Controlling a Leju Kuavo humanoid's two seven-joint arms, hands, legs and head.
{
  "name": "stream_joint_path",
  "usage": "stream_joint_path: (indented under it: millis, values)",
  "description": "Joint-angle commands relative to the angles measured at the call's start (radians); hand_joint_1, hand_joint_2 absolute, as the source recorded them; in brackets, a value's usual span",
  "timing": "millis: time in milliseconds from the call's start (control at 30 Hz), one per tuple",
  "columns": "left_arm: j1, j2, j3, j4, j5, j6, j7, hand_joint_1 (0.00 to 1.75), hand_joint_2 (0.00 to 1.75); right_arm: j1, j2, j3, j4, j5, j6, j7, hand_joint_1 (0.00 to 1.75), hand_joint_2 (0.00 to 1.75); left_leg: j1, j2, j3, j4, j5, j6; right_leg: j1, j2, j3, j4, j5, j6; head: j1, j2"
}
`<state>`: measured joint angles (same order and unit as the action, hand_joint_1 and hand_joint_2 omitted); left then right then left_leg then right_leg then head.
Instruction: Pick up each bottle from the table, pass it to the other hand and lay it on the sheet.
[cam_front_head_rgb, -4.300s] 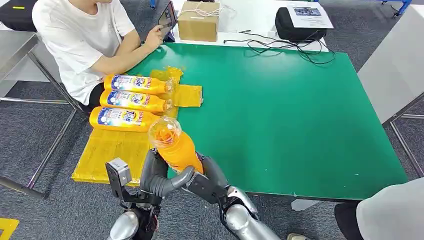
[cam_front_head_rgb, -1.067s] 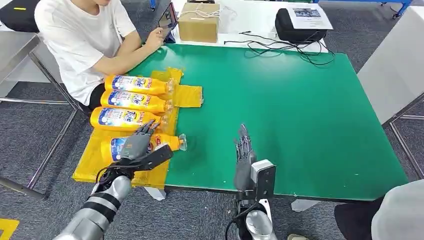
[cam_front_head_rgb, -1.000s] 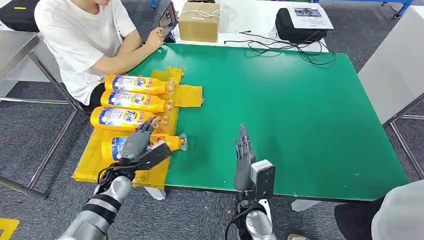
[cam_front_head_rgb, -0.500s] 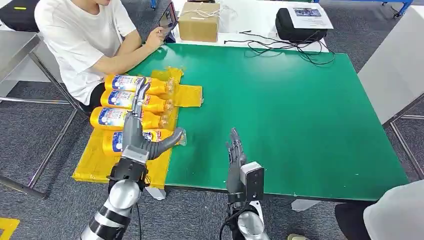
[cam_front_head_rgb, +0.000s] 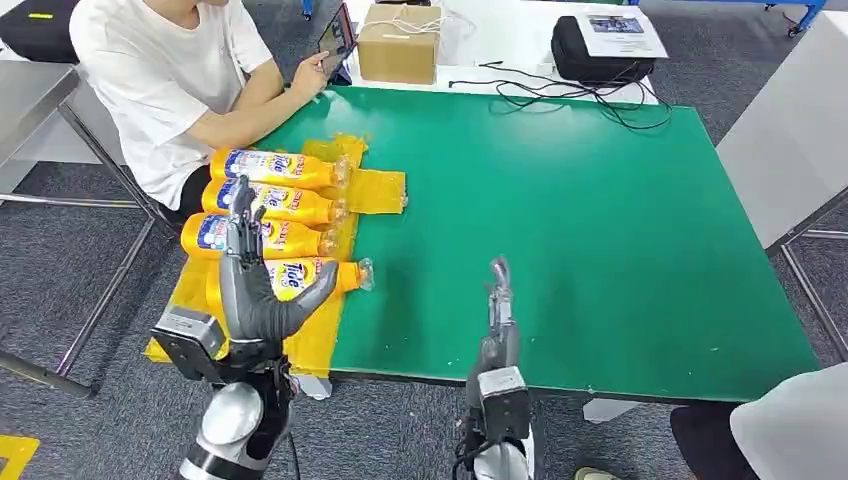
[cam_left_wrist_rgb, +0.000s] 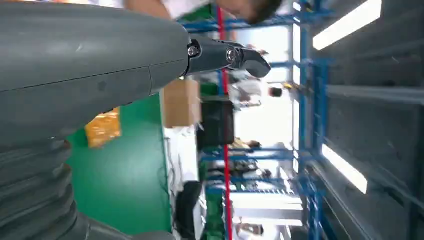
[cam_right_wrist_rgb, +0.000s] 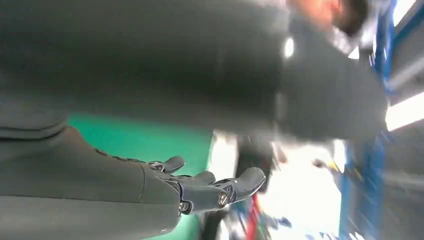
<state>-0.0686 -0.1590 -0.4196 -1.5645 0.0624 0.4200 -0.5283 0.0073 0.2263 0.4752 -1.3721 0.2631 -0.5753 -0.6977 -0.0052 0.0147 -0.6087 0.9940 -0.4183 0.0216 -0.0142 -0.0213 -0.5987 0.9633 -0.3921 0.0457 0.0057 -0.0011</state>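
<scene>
Several orange detergent bottles lie side by side on the yellow sheet (cam_front_head_rgb: 378, 188) at the left of the green table (cam_front_head_rgb: 580, 230). The nearest bottle (cam_front_head_rgb: 318, 275) lies beside the others, its clear cap toward the table's middle. My left hand (cam_front_head_rgb: 252, 285) stands upright just in front of it, fingers spread, holding nothing, and hides part of the bottles behind it. My right hand (cam_front_head_rgb: 497, 312) stands edge-on over the table's near edge, fingers straight and empty. In the left wrist view the left hand (cam_left_wrist_rgb: 100, 65) is empty. In the right wrist view the right hand (cam_right_wrist_rgb: 165, 192) holds nothing.
A person in a white shirt (cam_front_head_rgb: 160, 80) sits at the table's far left corner, touching a tablet (cam_front_head_rgb: 335, 35). A cardboard box (cam_front_head_rgb: 398, 42), a black bag (cam_front_head_rgb: 598, 50) and cables (cam_front_head_rgb: 575, 95) lie beyond the far edge. Another person (cam_front_head_rgb: 790, 425) stands at the near right.
My left hand has let go of the nearest bottle, which now lies on the sheet, and has lifted back with its fingers upright. My right hand has shifted slightly right and turned edge-on.
</scene>
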Motion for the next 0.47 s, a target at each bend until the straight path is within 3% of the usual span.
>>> stream_joint_path:
  millis: [33,133,167,233,267,433,467]
  values:
    - [0.110,-0.033,-0.028,0.265,0.132,0.003,-0.075,0.00,1.75,0.090,-0.095,0.057,-0.058,0.022,-0.123,0.000,0.00,1.75,0.000,-0.002,0.006,-0.003,-0.001,-0.001,0.000,-0.001,0.007,-0.003,-0.002,-0.001,0.001,0.000]
    - [0.126,-0.019,-0.053,0.274,0.128,0.067,-0.115,0.00,1.75,0.091,-0.097,0.060,-0.018,-0.042,-0.123,0.000,0.00,1.75,0.001,-0.001,0.008,-0.002,-0.003,-0.002,0.000,0.002,0.008,-0.002,-0.003,-0.002,0.000,0.000]
    - [0.131,-0.016,-0.054,0.267,0.116,0.090,-0.130,0.00,1.75,0.092,-0.093,0.053,-0.013,-0.027,-0.123,0.000,0.00,0.00,0.001,-0.002,0.006,-0.002,-0.002,-0.001,0.000,0.001,0.006,-0.002,-0.002,-0.001,0.000,0.000]
    - [0.135,-0.011,-0.058,0.253,0.109,0.100,-0.135,0.00,1.75,0.097,-0.073,0.036,0.015,0.006,-0.123,0.000,0.00,0.00,0.001,-0.002,0.006,-0.002,-0.002,-0.001,0.001,0.001,0.006,-0.002,-0.002,-0.002,0.000,0.000]
    - [0.138,-0.008,-0.058,0.243,0.106,0.104,-0.136,0.00,1.75,0.090,-0.071,0.041,0.052,0.011,-0.123,0.000,0.00,1.75,0.001,-0.001,0.003,-0.001,-0.002,-0.001,0.000,0.001,0.003,-0.001,-0.001,-0.001,0.000,0.000]
    - [0.163,0.005,-0.072,0.207,0.073,0.142,-0.143,0.00,1.75,0.090,-0.046,0.035,0.099,0.002,-0.123,0.000,0.00,1.75,0.002,0.000,0.007,-0.002,-0.003,-0.002,0.002,0.003,0.006,-0.002,-0.002,-0.002,0.000,0.000]
    - [0.166,0.006,-0.076,0.203,0.071,0.145,-0.144,0.00,1.75,0.098,-0.038,0.019,0.091,0.020,-0.123,0.000,0.00,0.00,0.001,-0.001,0.005,-0.002,-0.003,-0.002,0.001,0.002,0.005,-0.002,-0.002,-0.002,0.000,0.000]
